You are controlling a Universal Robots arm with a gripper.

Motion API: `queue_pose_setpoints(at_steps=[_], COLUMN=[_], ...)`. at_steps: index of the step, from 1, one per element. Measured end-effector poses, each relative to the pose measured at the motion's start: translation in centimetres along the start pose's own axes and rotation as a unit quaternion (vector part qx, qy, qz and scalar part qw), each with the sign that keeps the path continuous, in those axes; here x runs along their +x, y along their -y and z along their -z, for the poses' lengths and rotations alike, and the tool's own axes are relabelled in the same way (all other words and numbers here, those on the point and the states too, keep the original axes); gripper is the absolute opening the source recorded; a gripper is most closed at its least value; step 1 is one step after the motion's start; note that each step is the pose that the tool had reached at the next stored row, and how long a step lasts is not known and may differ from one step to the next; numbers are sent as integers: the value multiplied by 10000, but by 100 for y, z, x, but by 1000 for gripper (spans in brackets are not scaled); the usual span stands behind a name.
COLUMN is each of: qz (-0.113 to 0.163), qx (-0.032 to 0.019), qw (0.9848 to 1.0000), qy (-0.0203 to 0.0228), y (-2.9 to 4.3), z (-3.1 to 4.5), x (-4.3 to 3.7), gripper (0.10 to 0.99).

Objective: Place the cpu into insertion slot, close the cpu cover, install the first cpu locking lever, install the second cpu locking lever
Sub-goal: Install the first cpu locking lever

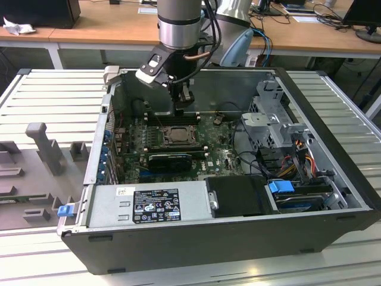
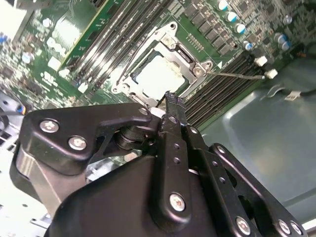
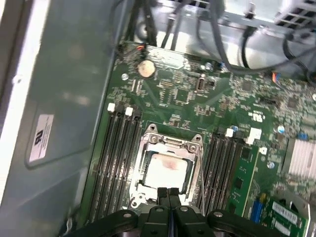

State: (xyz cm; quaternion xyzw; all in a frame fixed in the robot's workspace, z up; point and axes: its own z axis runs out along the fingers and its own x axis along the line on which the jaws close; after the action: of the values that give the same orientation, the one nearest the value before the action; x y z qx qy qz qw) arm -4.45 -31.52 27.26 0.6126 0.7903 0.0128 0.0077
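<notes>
The insertion slot (image 1: pixel 177 136) sits on the green board inside the open computer case. In both wrist views the pale square cpu (image 3: pixel 165 170) (image 2: pixel 157 74) lies flat in the slot (image 3: pixel 143 190) (image 2: pixel 129 91). The silvery cpu cover (image 3: pixel 170 143) (image 2: pixel 190 61) frames it and looks lowered. A thin wire locking lever (image 2: pixel 237 75) sticks out from the socket's corner toward the case wall. My gripper (image 3: pixel 169 193) (image 1: pixel 183 107) hangs just above the socket's edge, shut, with its black fingertips (image 2: pixel 171 101) pressed together and nothing between them.
Long black memory slots (image 3: pixel 118 153) flank the socket on both sides. The case's grey back wall (image 1: pixel 226 89) stands close behind the gripper. A drive cage with cables (image 1: pixel 280 131) and a power supply (image 1: pixel 149 202) fill the exterior view's right and front.
</notes>
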Motion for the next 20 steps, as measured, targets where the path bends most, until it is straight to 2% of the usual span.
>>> queue_pose_setpoints(at_steps=[4, 10, 13, 20], qz=[343, 724, 876, 1254], qx=[1, 2, 3, 5], qw=[9994, 9974, 9962, 9921], qy=[-10, -22, -26, -36], y=[0, 0, 0, 0], z=[0, 0, 0, 0], x=[0, 0, 0, 0], gripper=[106, 106, 106, 106])
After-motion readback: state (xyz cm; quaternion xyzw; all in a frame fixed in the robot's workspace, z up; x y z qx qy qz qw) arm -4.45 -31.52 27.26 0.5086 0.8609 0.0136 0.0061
